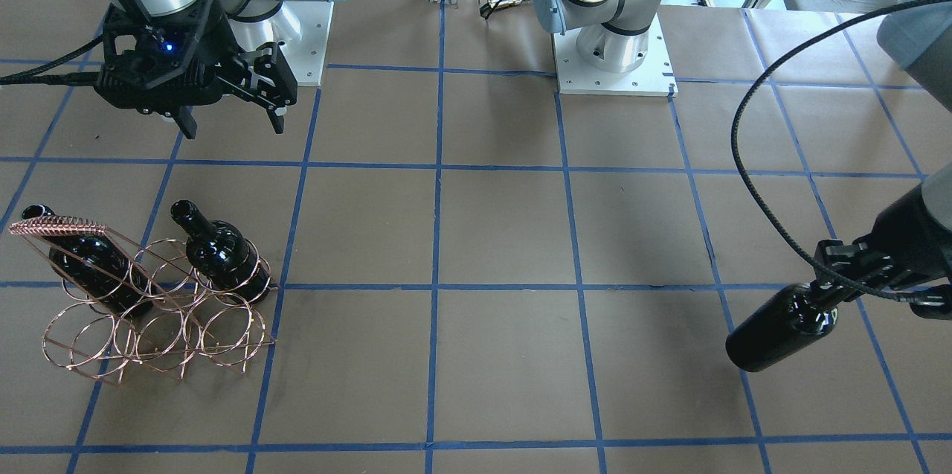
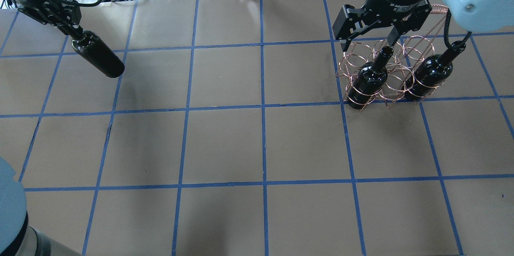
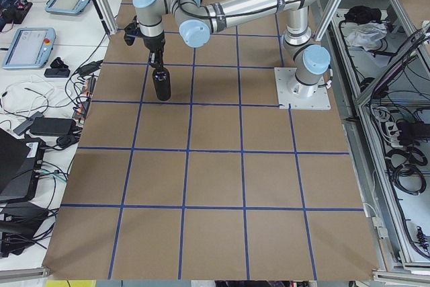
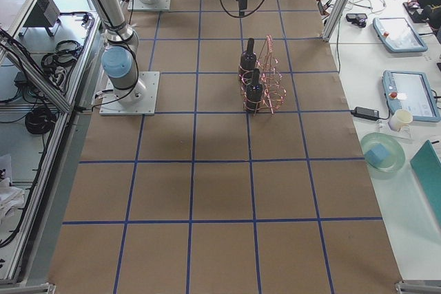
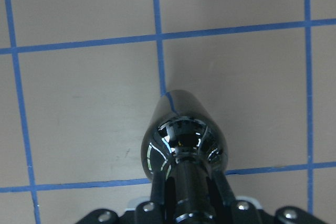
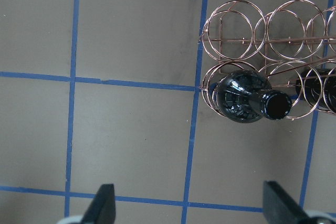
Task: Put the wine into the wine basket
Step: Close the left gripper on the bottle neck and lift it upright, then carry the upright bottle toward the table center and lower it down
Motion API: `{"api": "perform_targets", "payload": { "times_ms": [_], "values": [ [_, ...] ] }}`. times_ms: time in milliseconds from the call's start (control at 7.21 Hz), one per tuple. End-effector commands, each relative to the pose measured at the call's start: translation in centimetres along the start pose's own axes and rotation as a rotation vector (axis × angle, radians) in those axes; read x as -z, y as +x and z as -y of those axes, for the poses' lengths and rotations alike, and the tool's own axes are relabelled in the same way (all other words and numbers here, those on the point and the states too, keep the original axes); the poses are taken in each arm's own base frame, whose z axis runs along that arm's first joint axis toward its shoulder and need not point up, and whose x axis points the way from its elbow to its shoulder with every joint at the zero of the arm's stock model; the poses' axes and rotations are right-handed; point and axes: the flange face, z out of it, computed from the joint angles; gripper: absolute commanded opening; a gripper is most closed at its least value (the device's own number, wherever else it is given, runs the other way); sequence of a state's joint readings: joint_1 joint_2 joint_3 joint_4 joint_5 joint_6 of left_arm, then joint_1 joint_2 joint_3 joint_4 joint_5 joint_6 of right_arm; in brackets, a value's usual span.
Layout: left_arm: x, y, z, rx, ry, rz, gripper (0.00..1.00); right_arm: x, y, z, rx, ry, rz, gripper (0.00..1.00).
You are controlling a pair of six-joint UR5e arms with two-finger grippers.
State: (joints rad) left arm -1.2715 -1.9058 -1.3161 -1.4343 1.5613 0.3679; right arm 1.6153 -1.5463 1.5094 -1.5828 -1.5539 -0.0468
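Note:
The wine basket (image 1: 59, 227), a copper wire rack with a coiled handle, stands on the table and holds two black wine bottles (image 1: 223, 254) (image 1: 93, 258) in its row nearer the robot. In the overhead view the basket (image 2: 439, 8) is at the far right. My right gripper (image 1: 234, 126) (image 2: 367, 43) hangs open and empty above the basket; its wrist view shows one bottle (image 6: 247, 98) in a corner ring. My left gripper (image 2: 66, 27) is shut on the neck of a third wine bottle (image 2: 98, 55) (image 1: 777, 329) (image 5: 184, 135), held upright at the table's far left.
Brown paper with a blue tape grid covers the table. The arms' base plates (image 1: 294, 35) (image 1: 613, 50) stand at the robot's side. A black cable (image 1: 744, 161) loops beside the left arm. Side benches hold tablets (image 4: 406, 94) and a bowl (image 4: 380, 151).

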Motion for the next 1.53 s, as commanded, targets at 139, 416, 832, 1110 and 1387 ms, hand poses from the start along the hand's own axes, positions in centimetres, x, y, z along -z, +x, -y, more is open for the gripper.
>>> {"api": "perform_targets", "payload": {
  "times_ms": [139, 416, 832, 1110, 1387],
  "values": [
    [1.4, 11.4, -2.8, 0.074, 0.021, -0.092, 0.0, 0.0, 0.0, 0.0, 0.004, 0.0, -0.003, 1.0],
    [-0.2, 20.9, -6.3, 0.054, -0.012, -0.091, 0.0, 0.0, 0.0, 0.0, 0.001, 0.0, -0.003, 1.0],
    [-2.0, 30.3, -10.2, -0.03, -0.049, -0.096, 0.0, 0.0, 0.1, 0.0, 0.002, -0.002, -0.008, 1.0],
    [-2.5, 34.6, -13.0, -0.032, -0.071, -0.089, 0.0, 0.0, 0.1, 0.0, 0.001, -0.002, -0.008, 1.0],
    [-3.1, 36.8, -15.2, -0.077, -0.092, -0.086, 0.0, 0.0, 0.0, 0.0, 0.002, -0.003, -0.005, 1.0]
  ]
}}
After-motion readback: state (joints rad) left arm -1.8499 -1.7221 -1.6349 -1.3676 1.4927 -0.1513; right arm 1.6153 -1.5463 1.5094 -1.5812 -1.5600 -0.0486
